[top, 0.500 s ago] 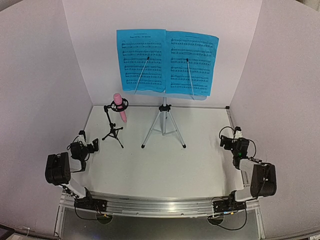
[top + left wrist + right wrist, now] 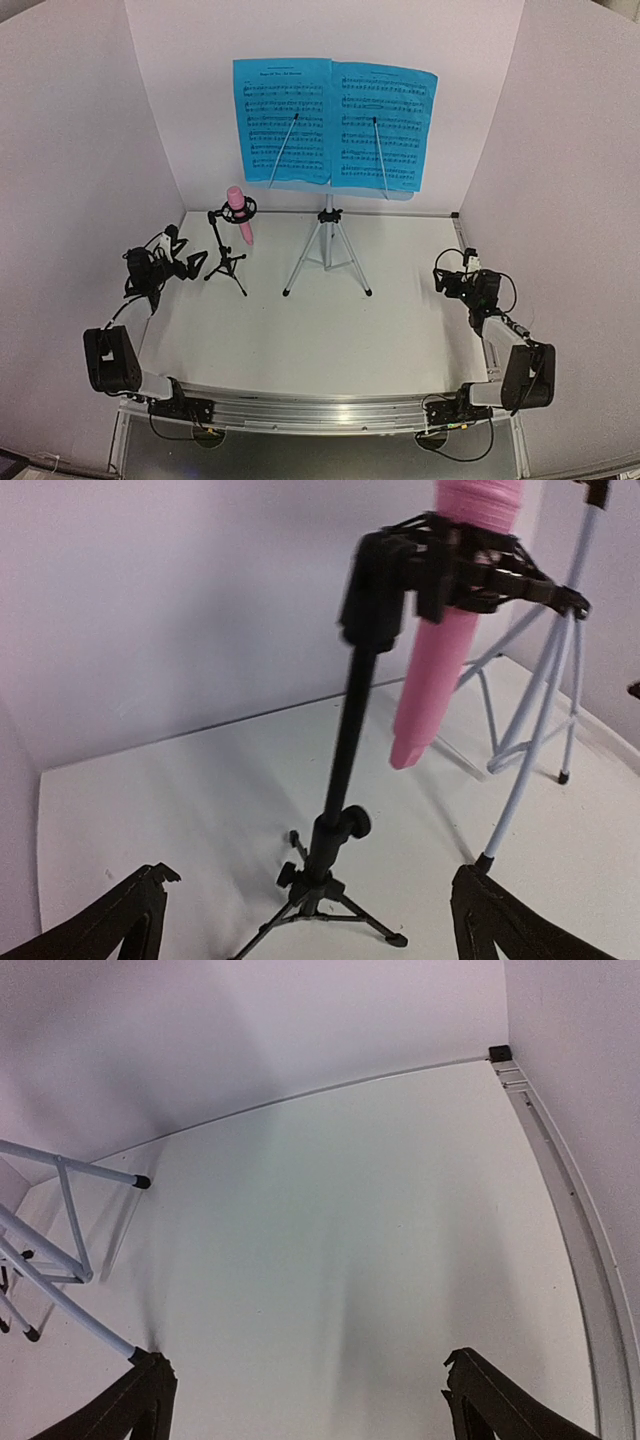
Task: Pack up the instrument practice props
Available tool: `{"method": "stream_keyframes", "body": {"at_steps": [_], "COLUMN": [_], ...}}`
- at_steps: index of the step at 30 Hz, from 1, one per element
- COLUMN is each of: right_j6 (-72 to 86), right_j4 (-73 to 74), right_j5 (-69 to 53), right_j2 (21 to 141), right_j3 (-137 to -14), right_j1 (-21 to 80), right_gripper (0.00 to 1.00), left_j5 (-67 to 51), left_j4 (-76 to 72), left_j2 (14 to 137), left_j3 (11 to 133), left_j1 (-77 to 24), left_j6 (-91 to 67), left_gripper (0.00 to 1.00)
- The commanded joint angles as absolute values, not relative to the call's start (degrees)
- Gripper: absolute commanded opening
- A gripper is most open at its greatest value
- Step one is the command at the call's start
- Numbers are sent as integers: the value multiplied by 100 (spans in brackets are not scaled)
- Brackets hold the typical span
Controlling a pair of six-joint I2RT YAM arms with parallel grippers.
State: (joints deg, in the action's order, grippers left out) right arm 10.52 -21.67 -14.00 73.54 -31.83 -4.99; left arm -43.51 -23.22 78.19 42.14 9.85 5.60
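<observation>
A pink toy microphone hangs in the ring holder of a small black tripod mic stand at the back left. In the left wrist view the microphone and stand are close ahead. Two blue sheet-music pages rest on the pale music stand, whose silver tripod stands mid-table. My left gripper is open and empty, just left of the mic stand. My right gripper is open and empty at the right side.
White walls enclose the table on three sides. A metal rail runs along the right edge. A silver tripod leg shows at the left of the right wrist view. The arm bases sit at the near edge.
The left arm has stretched forward and up, bringing its gripper close to the black mic stand. The right gripper has shifted slightly forward. The props have not moved.
</observation>
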Motion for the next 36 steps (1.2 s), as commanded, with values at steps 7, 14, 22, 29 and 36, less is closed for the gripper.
{"method": "stream_keyframes", "body": {"at_steps": [7,14,22,29,36], "right_j6": [998,984,1068,1099,1702], "right_j4": [-2100,-2101,-2091,-1741,-905], "right_j5": [-1594,-1515,-1549,-1536,-1182], "right_j2": [7323,7277,7362,7273,7170], "right_j3": [-3630,-3647,-3693,-3933,-4445], "right_j1": [205,403,610,951,2187], "right_gripper": [91,90,90,88,85], "left_j5": [-6310,-6203,-6125,-6074,-4849], "left_j4": [-1975,-1874,-2221,-2428,-1675], "left_j2": [9675,10401,10317,9639,8083], "left_j3": [6502,7211,7014,6301,5218], "left_j1": [603,312,308,282,-301], "left_j6": [1266,992,640,570,1637], "left_gripper": [83,62,6,0,0]}}
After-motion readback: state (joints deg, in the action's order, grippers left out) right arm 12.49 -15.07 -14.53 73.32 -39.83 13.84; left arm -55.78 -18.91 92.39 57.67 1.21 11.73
